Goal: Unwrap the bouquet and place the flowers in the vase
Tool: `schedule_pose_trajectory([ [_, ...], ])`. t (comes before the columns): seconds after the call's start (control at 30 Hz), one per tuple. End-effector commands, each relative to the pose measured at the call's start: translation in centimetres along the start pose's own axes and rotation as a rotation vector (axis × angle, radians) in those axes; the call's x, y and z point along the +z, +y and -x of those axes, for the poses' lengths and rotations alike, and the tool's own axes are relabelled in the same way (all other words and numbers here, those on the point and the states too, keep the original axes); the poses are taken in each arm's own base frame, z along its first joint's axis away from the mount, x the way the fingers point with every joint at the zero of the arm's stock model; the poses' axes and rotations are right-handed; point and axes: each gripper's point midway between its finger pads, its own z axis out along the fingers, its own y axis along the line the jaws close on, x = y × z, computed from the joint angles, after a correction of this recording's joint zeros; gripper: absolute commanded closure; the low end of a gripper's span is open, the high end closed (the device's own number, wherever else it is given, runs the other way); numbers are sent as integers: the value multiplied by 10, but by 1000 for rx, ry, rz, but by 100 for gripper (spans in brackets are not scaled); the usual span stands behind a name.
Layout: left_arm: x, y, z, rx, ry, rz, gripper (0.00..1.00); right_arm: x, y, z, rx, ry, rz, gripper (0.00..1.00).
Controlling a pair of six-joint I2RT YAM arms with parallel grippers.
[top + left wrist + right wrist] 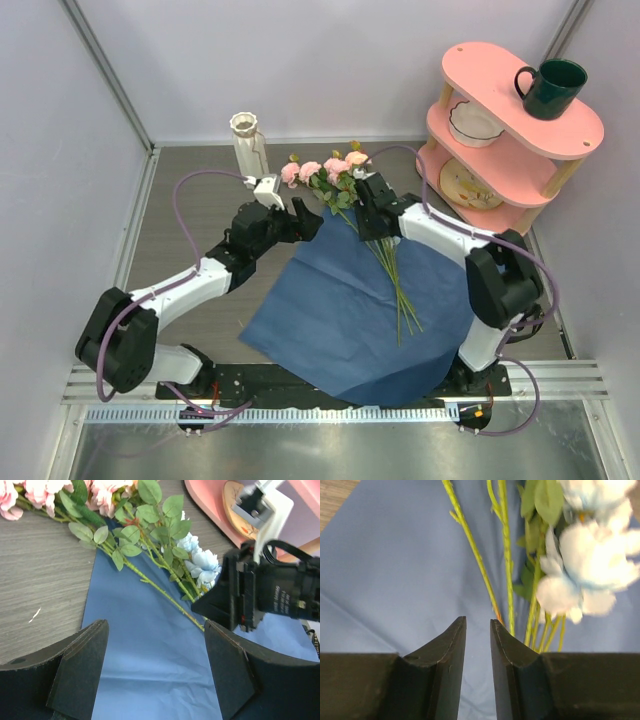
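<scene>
The bouquet's blue paper (pixel 330 320) lies spread flat on the table, with a black ribbon at its right edge. The flowers (pixel 335 175) lie loose across it, pink and peach blooms toward the back and green stems (pixel 395 280) trailing to the front right. The cream ribbed vase (pixel 249 143) stands upright at the back left. My left gripper (pixel 156 630) hovers wide open over the paper's (pixel 145 650) upper left part, with nothing between its fingers. My right gripper (pixel 477 622) is open by a narrow gap just above the paper. The stems (pixel 506 555) and a pale blue bloom (pixel 585 575) lie just beyond its tips.
A pink three-tier shelf (pixel 560 135) stands at the back right, carrying a dark green mug (pixel 552 88) on top, a white bowl (pixel 475 125) in the middle and a plate (pixel 465 185) below. White walls enclose the table on three sides.
</scene>
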Motion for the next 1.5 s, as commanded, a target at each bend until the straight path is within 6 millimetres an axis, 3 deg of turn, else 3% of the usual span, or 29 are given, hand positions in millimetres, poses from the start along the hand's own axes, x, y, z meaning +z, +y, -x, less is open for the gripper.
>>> schedule_pose_trajectory([
  [0.0,5,7,13,-17,-85,16,19,15,7,34,-147,-35,0,69],
  [0.13,4,20,10,2,-95,55,18,33,20,56,-200,-49,24,68],
  [0.27,6,24,9,15,-96,58,18,58,18,58,-256,-23,22,64],
  [0.47,5,29,9,27,-100,58,18,70,18,73,-302,-44,43,64],
  [0.7,0,31,13,20,-119,56,18,83,15,70,-322,-27,110,67],
  [0.9,2,31,12,15,-117,52,18,88,24,68,-335,-28,175,69],
  [1.27,4,31,10,11,-109,46,18,100,27,50,-342,7,198,68],
  [1.47,5,31,10,6,-111,43,18,101,24,51,-446,-31,107,78],
])
